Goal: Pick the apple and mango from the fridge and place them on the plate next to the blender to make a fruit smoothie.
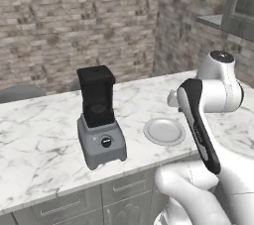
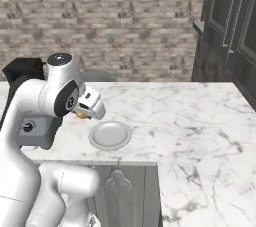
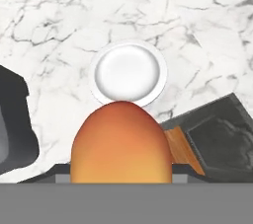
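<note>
The orange-yellow mango (image 3: 121, 144) sits between the fingers of my gripper (image 2: 84, 112), which is shut on it and hangs a little above the counter. My fingers show on both sides of the mango in the hand view. The small pale grey plate (image 3: 127, 72) lies straight ahead of the fruit, bare; in the base views the plate (image 1: 164, 131) (image 2: 110, 135) rests near the counter's front edge. The blender (image 1: 99, 115), with black jar and grey base, stands just left of the plate. The apple and the fridge are out of view.
The white marble counter (image 2: 180, 116) runs on to the right around a corner. Tall dark cabinet doors with long bar handles (image 2: 231, 11) rise at the far right. A brick wall (image 1: 74, 21) stands behind. Grey cabinet drawers (image 1: 74, 204) sit below the counter's front edge.
</note>
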Controlling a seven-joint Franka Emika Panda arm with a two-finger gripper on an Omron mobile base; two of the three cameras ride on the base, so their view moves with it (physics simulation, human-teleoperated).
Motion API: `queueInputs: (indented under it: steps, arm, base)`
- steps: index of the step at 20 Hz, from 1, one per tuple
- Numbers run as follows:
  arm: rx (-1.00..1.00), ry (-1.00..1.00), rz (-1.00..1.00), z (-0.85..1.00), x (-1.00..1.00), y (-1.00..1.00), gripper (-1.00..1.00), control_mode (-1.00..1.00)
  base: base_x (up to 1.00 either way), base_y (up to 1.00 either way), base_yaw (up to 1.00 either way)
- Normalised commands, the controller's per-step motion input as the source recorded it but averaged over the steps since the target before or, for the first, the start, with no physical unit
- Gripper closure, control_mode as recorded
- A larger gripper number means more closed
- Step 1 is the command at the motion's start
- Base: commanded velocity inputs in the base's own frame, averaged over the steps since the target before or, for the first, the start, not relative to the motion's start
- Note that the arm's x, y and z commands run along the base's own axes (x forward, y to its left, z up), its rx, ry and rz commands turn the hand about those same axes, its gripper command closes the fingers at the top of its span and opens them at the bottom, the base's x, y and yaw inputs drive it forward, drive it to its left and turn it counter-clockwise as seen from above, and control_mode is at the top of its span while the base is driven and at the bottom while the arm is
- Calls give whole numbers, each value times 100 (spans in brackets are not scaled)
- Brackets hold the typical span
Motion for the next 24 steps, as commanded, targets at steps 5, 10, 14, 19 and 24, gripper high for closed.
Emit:
queueInputs:
  steps: [5, 10, 14, 19, 24]
  arm:
    - [-2, 16, 9, -84, 78, -4, 100, -100]
    - [-1, 15, 4, -68, 86, -5, 100, -100]
    - [0, 14, 2, -69, 66, -3, 100, -100]
    - [-2, 10, 2, -69, 59, -9, 100, -100]
    - [-2, 4, 1, -58, 50, -9, -100, -100]
  base:
    - [0, 0, 0]
    - [0, 0, 0]
    - [0, 0, 0]
    - [0, 0, 0]
    - [0, 0, 0]
